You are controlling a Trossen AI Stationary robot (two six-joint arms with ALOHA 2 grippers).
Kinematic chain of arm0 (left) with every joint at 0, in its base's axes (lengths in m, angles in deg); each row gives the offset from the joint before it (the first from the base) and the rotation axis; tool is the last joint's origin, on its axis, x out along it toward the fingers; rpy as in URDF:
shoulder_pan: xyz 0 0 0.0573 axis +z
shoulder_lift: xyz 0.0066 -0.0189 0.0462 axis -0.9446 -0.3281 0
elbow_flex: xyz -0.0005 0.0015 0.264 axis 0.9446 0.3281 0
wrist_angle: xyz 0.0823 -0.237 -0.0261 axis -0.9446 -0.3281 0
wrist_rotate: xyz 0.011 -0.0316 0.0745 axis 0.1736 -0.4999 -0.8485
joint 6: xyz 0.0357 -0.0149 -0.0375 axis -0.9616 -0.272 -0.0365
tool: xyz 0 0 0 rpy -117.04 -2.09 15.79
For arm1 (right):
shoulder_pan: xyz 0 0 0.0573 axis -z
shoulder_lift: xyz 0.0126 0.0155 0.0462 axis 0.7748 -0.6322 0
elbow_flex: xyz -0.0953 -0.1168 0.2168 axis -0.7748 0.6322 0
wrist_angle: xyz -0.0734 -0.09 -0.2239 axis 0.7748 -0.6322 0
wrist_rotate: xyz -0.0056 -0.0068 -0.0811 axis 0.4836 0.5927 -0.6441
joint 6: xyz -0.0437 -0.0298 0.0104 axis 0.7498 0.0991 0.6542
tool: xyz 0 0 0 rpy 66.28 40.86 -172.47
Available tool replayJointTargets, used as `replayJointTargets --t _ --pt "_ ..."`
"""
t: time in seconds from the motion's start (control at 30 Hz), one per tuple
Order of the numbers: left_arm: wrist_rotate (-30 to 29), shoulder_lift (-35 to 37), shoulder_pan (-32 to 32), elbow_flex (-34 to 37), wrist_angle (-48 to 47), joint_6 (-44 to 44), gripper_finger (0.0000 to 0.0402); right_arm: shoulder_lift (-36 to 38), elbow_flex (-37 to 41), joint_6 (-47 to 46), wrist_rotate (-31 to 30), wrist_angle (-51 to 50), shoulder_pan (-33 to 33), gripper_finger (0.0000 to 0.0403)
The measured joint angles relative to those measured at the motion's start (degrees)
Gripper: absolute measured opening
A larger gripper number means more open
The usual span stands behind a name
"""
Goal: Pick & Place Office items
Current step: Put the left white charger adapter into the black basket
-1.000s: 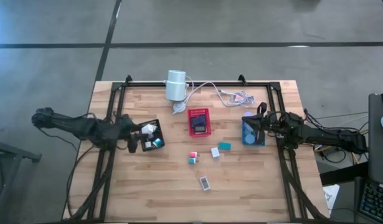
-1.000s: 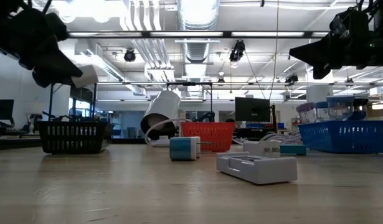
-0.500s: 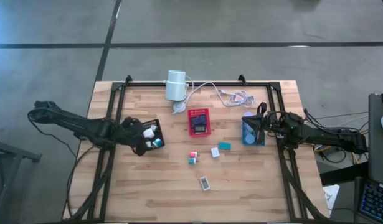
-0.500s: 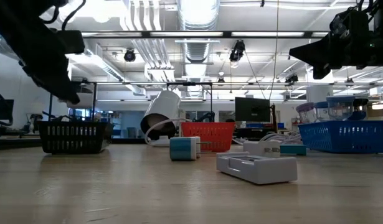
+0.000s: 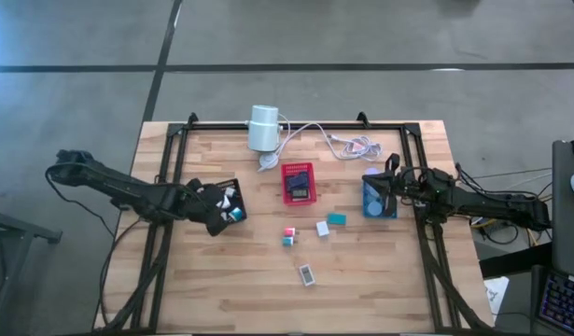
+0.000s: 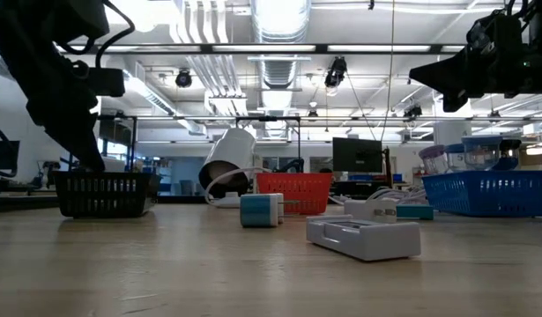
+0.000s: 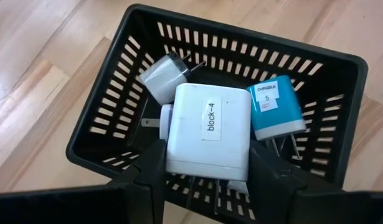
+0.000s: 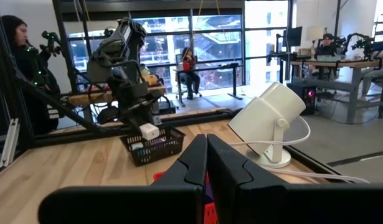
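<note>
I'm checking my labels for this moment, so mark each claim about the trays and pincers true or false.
1. The left pincer holds a white block marked "block-4" over the black tray. True.
2. The black tray holds nothing else. False: a teal charger and a small white plug lie in it.
3. The right pincer is shut. True.
4. The red tray sits at the table's left edge. False: it sits near the middle.

Even, bright overhead light falls on the table (image 5: 361, 280), with soft shadows. In the low view, ceiling lamps (image 6: 279, 13) glare at 12 o'clock and the arms are silhouettes. Windows (image 8: 179, 37) backlight the right wrist view.
</note>
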Motion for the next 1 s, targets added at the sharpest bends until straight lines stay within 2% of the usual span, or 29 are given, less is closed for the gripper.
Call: replayJointTargets --t 1.0 --pt "1.55 -0.74 0.31 0.0 -0.22 -0.61 0.0152 0.01 0.0 0.02 0.01 0.0 0.0 0.0008"
